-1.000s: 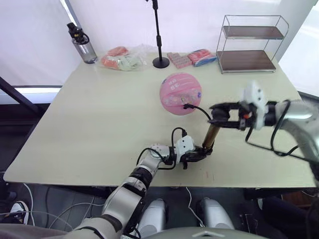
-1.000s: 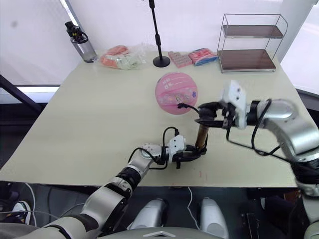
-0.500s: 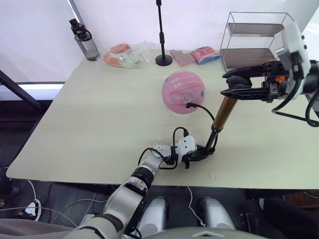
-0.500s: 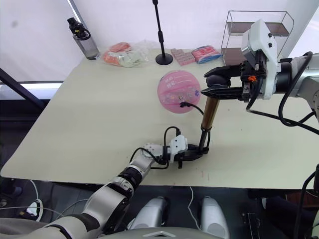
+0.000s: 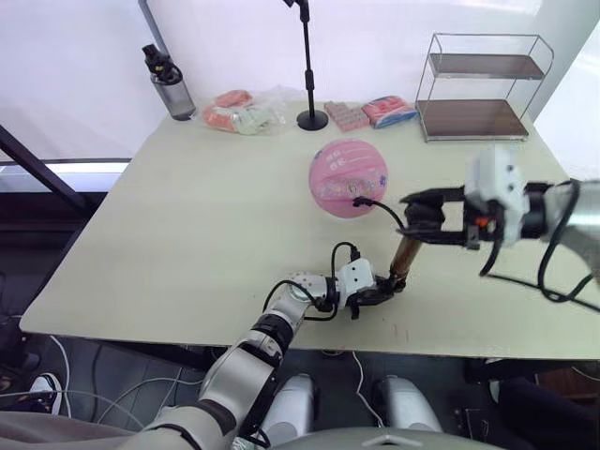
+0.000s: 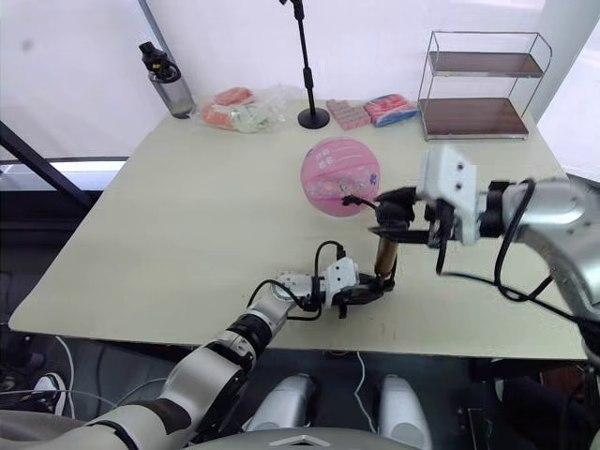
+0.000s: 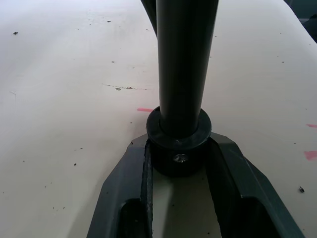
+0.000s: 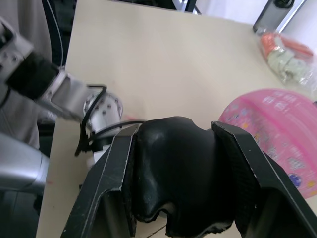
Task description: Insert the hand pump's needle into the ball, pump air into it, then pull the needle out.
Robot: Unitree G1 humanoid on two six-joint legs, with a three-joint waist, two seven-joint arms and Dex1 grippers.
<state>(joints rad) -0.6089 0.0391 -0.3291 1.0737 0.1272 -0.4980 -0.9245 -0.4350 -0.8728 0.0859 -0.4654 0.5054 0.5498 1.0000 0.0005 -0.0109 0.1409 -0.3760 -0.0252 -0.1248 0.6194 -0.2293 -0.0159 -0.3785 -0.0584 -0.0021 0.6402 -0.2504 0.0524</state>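
Pumping now: my left hand pins the gold-barrelled hand pump base near the table edge in front of the pink printed ball, right hand clenched on its T-handle, so a crooked push could yank the needle.

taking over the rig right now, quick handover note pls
Left end effector: shut on the hand pump's base cap at the near table edge, bracing it.
Right end effector: shut on the hand pump T-handle, pressed low against the barrel.
Ball: mid-table, round; the black hose runs to its near side, so the needle looks inserted, though the pin itself is too small to see.
Done: insertion. Left: finish pumping, then pull the needle out.
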